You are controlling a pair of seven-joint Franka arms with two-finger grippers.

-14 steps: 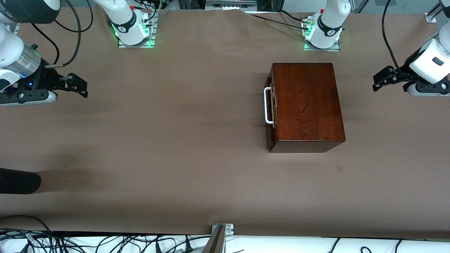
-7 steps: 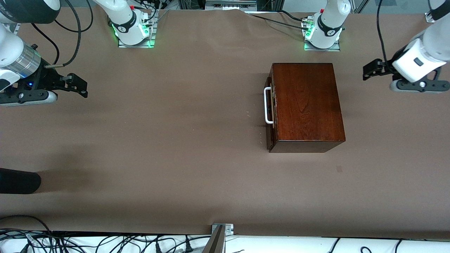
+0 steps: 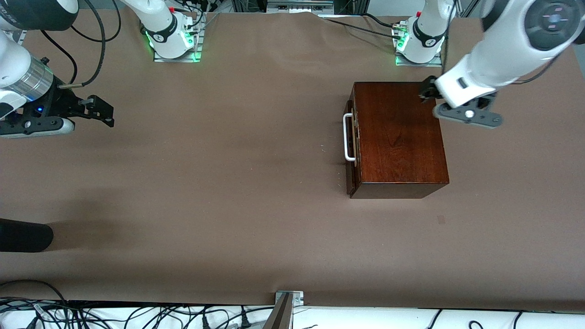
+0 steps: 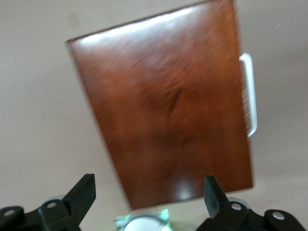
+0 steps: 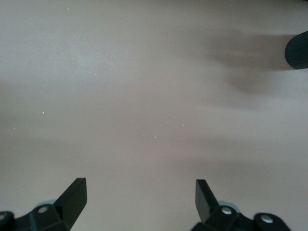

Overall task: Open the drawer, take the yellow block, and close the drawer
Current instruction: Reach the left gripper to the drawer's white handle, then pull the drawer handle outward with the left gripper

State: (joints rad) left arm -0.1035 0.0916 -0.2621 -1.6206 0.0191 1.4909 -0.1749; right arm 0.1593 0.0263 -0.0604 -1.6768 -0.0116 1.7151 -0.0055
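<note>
Wooden box (image 3: 400, 137), one drawer (image 3: 351, 137), two grippers apart

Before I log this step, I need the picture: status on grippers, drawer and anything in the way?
Left gripper open, over the wooden box. Right gripper open, waiting at its table end. Drawer shut, handle untouched. Handle approach unobstructed.

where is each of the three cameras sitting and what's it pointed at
Front view: high across the table, facing both arm bases; shows the dark reddish-brown wooden box with its white bar handle, the left gripper over the box, the right gripper waiting.
Left wrist view: on the left arm, looking down at the box, open fingertips showing.
Right wrist view: looking at bare brown table, open fingertips showing.
Shared: front and left wrist views both show box and handle.
</note>
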